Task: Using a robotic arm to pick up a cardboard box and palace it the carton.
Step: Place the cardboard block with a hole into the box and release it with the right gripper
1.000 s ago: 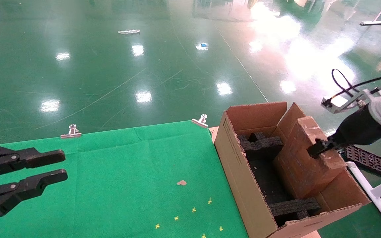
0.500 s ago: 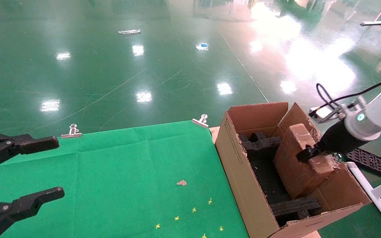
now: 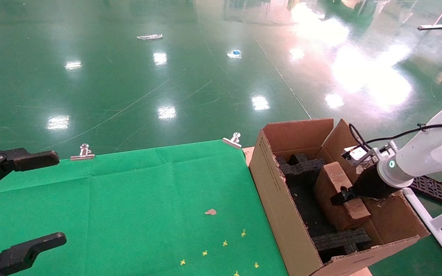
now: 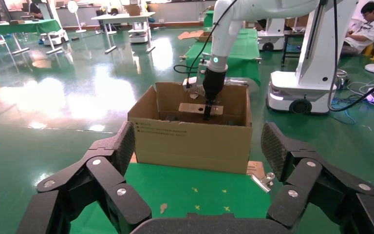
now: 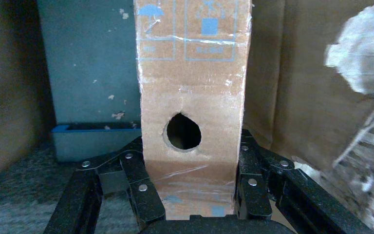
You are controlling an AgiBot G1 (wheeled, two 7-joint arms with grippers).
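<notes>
The robotic arm (image 3: 424, 155) reaches into the carton (image 3: 272, 191) from the right. My right gripper (image 3: 345, 195) is shut on the cardboard box (image 3: 330, 197), which stands tilted inside the carton between black foam inserts (image 3: 301, 166). In the right wrist view both fingers (image 5: 143, 187) press the sides of the box (image 5: 192, 97) below its round hole. The left wrist view shows the carton (image 4: 192, 136) with the arm (image 4: 214, 63) and the box (image 4: 195, 108) in it. My left gripper (image 3: 21, 199) is open and empty over the green cloth at the left.
A green cloth (image 3: 148, 199) covers the table, held by metal clips (image 3: 232, 140). A small scrap (image 3: 210, 211) and yellow marks lie on it. A black grid tray (image 3: 432, 186) and white pipes lie right of the carton. Another robot base (image 4: 302, 73) stands beyond.
My right gripper has lowered the cardboard box down into the carton. My left gripper has opened wider.
</notes>
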